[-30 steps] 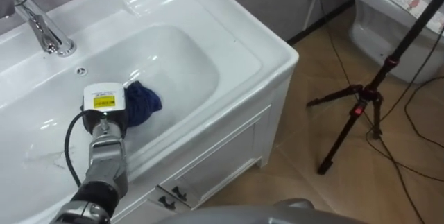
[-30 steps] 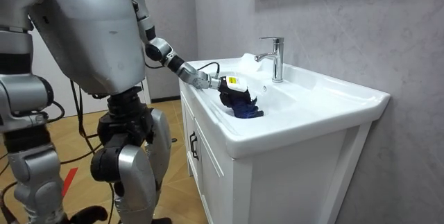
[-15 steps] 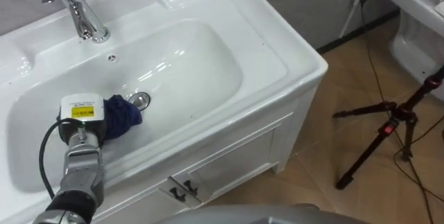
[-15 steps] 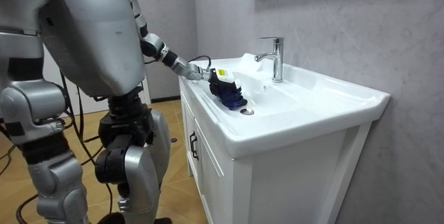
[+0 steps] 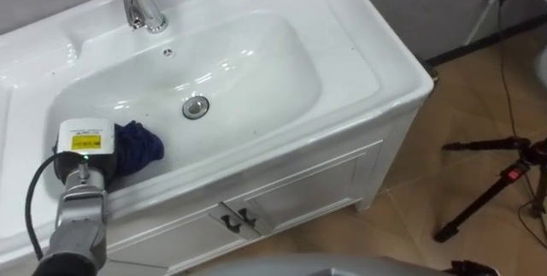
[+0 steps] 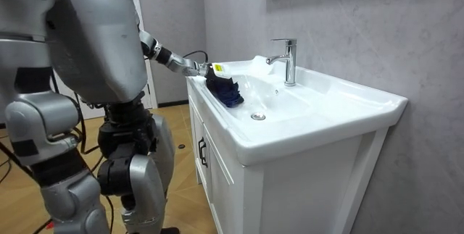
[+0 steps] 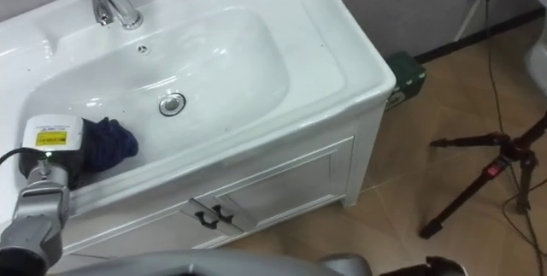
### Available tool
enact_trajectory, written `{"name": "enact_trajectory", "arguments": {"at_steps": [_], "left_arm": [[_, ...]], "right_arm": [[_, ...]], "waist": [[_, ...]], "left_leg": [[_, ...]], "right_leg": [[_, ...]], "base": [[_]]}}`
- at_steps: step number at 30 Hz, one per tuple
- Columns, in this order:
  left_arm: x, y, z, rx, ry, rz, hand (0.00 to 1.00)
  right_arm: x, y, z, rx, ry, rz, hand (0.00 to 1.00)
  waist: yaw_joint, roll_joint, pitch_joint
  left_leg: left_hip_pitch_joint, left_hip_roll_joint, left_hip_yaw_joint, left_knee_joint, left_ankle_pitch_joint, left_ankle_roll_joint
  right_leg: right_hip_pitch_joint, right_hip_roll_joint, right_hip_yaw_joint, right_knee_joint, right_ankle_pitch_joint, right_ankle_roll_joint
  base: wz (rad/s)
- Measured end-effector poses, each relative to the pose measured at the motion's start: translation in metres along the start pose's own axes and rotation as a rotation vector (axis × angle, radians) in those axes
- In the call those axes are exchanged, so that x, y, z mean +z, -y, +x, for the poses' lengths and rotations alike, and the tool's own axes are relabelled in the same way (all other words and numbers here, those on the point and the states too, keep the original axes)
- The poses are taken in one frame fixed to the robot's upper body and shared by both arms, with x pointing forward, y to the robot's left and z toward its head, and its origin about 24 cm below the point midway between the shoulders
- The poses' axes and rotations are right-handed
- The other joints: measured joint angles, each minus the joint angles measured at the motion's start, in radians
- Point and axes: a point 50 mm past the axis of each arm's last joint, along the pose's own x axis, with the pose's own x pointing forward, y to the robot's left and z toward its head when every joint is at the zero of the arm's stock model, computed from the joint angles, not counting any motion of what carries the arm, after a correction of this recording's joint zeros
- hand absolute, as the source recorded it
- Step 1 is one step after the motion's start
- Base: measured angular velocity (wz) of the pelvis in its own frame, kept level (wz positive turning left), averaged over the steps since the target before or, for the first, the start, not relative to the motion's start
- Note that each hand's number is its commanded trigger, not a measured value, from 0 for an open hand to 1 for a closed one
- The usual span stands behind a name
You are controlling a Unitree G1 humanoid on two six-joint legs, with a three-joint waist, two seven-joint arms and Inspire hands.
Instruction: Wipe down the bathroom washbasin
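Wiping the white basin [image 5: 359, 62] well is, I am judging, a matter of pressure and coverage. I am trying to bear down evenly through the blue cloth [image 5: 137, 146] so that it is lying flat against the porcelain rather than riding as a lump. I am planning overlapping passes from this end toward the drain [image 5: 196, 106] and across the slope beyond it. The cloth is sitting bunched on the bowl's floor at my left end, near the front wall and apart from the drain, so spreading it out is looking worthwhile before the next pass. I am also minding the curve where floor is meeting wall, since a stiff, level stroke is likely to skip it, and I am steering clear of the tap [image 5: 137, 1] at the back edge.

My left hand [image 5: 81, 167] is reaching down into the bowl with its back turned up. It is touching the cloth, which is spilling out just beside it on the drain side. My fingers are lying hidden beneath the hand and in the folds, so I am not able to tell whether they are curled round the cloth or pressing it flat. In the room view I am standing at the front of the cabinet [image 6: 232, 183], my left arm stretching over the rim.
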Motion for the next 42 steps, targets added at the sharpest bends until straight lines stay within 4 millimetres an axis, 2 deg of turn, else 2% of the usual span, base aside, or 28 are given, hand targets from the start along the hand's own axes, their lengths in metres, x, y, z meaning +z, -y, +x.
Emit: {"name": "enact_trajectory", "arguments": {"at_steps": [6,10,14,16,19,22,25,27,28,29,30,31,32,33,34,35,36,37,38,40,42], "left_arm": [[-0.001,-0.006,-0.004,-0.008,0.016,0.002,1.0],[-0.003,-0.018,-0.007,0.003,0.035,-0.002,1.0],[-0.013,-0.029,-0.01,-0.018,0.043,0.03,1.0],[-0.013,-0.031,-0.011,-0.033,0.047,0.029,1.0],[-0.014,-0.047,-0.011,-0.035,0.055,0.038,1.0],[-0.018,-0.063,-0.013,-0.031,0.065,0.051,1.0],[-0.017,-0.073,-0.015,-0.047,0.074,0.051,1.0],[-0.016,-0.076,-0.016,-0.063,0.08,0.049,1.0],[-0.015,-0.078,-0.017,-0.068,0.083,0.047,1.0],[-0.021,-0.08,-0.016,-0.081,0.064,0.05,1.0],[-0.025,-0.08,-0.015,-0.09,0.049,0.048,1.0],[-0.025,-0.079,-0.015,-0.117,0.049,0.049,1.0],[-0.023,-0.082,-0.014,-0.119,0.06,0.05,1.0],[-0.023,-0.086,-0.014,-0.11,0.063,0.048,1.0],[-0.021,-0.096,-0.013,-0.078,0.07,0.045,1.0],[-0.02,-0.102,-0.014,-0.054,0.072,0.04,1.0],[-0.02,-0.103,-0.014,-0.054,0.072,0.039,1.0],[-0.02,-0.1,-0.015,-0.074,0.07,0.04,1.0],[-0.021,-0.096,-0.016,-0.102,0.068,0.042,1.0],[-0.018,-0.093,-0.017,-0.123,0.074,0.041,1.0],[-0.013,-0.088,-0.017,-0.145,0.089,0.034,1.0]], "right_arm": [[-0.002,0.007,0.0,-0.019,0.002,-0.01,0.0],[-0.003,0.01,-0.001,-0.023,0.012,0.005,0.0],[-0.003,0.011,-0.001,-0.015,0.02,0.015,0.0],[-0.003,0.012,-0.001,-0.009,0.025,0.013,0.0],[-0.002,0.016,-0.001,-0.016,0.036,0.026,0.0],[-0.008,0.016,-0.001,-0.012,0.024,0.077,0.0],[-0.008,0.016,-0.001,-0.005,0.035,0.096,0.0],[-0.01,0.015,-0.001,-0.001,0.039,0.124,0.0],[-0.011,0.015,-0.001,0.0,0.04,0.14,0.0],[-0.01,0.01,-0.001,0.012,0.049,0.149,0.0],[-0.006,0.008,-0.001,0.017,0.059,0.155,0.0],[-0.004,0.009,-0.001,0.009,0.068,0.157,0.0],[-0.007,0.01,-0.001,-0.006,0.057,0.163,0.0],[-0.011,0.011,-0.001,-0.013,0.048,0.161,0.0],[-0.016,0.013,-0.001,-0.028,0.036,0.156,0.0],[-0.022,0.014,-0.002,-0.032,0.016,0.151,0.0],[-0.026,0.013,-0.002,-0.029,0.004,0.145,0.0],[-0.029,0.013,-0.002,-0.019,-0.008,0.141,0.0],[-0.028,0.012,-0.002,-0.012,-0.005,0.141,0.0],[-0.026,0.012,-0.002,-0.015,0.001,0.14,0.0],[-0.026,0.012,-0.002,-0.023,-0.002,0.13,0.0]], "waist": [[0.028,0.026,-0.0004],[0.04,0.039,-0.0063],[0.049,0.04,-0.0024],[0.051,0.051,-0.0001],[0.072,0.062,0.0144],[0.079,0.062,0.0171],[0.077,0.061,0.0175],[0.077,0.064,0.0209],[0.077,0.073,0.0364],[0.082,0.069,0.0286],[0.08,0.056,0.033],[0.053,0.061,0.0281],[0.035,0.049,0.0354],[0.032,0.048,0.0344],[0.023,0.048,0.0351],[0.029,0.043,0.027],[0.034,0.043,0.024],[0.047,0.033,0.0213],[0.045,0.026,0.023],[0.039,0.024,0.0231],[0.034,0.021,0.0248]], "left_leg": [[-0.019,0.001,-0.028,-0.001,0.0,0.0],[-0.038,0.002,-0.056,0.0,0.0,0.0],[-0.031,0.002,-0.066,-0.001,0.0,0.0],[-0.03,0.001,-0.083,-0.001,0.0,0.0],[-0.032,-0.001,-0.087,-0.002,0.001,0.001],[-0.035,-0.003,-0.116,-0.003,0.002,0.002],[-0.033,-0.006,-0.134,-0.003,0.005,0.003],[-0.016,-0.001,-0.178,-0.01,0.016,0.01],[0.004,0.019,-0.248,-0.018,0.024,0.016],[-0.005,0.017,-0.287,-0.006,0.022,0.013],[-0.014,0.009,-0.286,0.003,0.018,0.006],[-0.039,0.007,-0.257,0.03,0.006,-0.013],[-0.058,0.005,-0.201,0.054,-0.001,-0.022],[-0.069,0.002,-0.182,0.047,-0.001,-0.021],[-0.101,-0.013,-0.174,-0.019,0.029,-0.024],[-0.108,-0.015,-0.128,-0.031,0.065,0.005],[-0.102,-0.02,-0.122,-0.029,0.073,0.007],[-0.097,-0.025,-0.11,-0.011,0.073,0.008],[-0.089,-0.029,-0.108,-0.004,0.071,0.008],[-0.084,-0.032,-0.104,-0.001,0.059,0.007],[-0.083,-0.026,-0.077,0.0,0.054,0.007]], "right_leg": [[-0.017,0.001,-0.009,0.007,-0.001,-0.002],[-0.026,-0.002,-0.068,0.019,-0.001,-0.002],[-0.015,-0.002,-0.075,0.018,-0.001,-0.002],[-0.012,-0.002,-0.076,0.019,-0.001,-0.002],[-0.02,-0.004,-0.077,0.019,-0.001,-0.002],[-0.013,-0.008,-0.099,0.02,-0.001,-0.002],[-0.009,-0.012,-0.1,0.028,-0.003,0.001],[-0.025,-0.014,-0.109,0.091,-0.012,0.013],[-0.078,-0.02,-0.107,0.187,-0.048,0.023],[-0.13,-0.009,-0.045,0.115,-0.046,0.006],[-0.152,-0.015,-0.049,0.094,-0.012,-0.031],[-0.142,-0.017,-0.074,0.11,-0.002,-0.026],[-0.133,-0.018,-0.048,0.11,-0.002,-0.026],[-0.131,-0.018,-0.016,0.109,-0.002,-0.026],[-0.133,-0.018,0.038,0.107,-0.004,-0.023],[-0.139,-0.022,0.051,0.11,-0.01,-0.013],[-0.141,-0.024,0.051,0.111,-0.011,-0.01],[-0.131,-0.022,0.049,0.105,-0.009,-0.008],[-0.113,-0.023,0.048,0.092,-0.006,-0.007],[-0.098,-0.018,0.048,0.073,-0.004,-0.006],[-0.094,-0.013,0.058,0.07,-0.004,-0.006]], "base": [[-0.03],[0.19],[0.12],[0.07],[0.03],[0.2],[0.22],[0.05],[-0.13],[-0.21],[0.05],[0.4],[0.55],[0.61],[0.53],[0.4],[-0.03],[-0.24],[-0.22],[-0.08],[-0.14]]}}
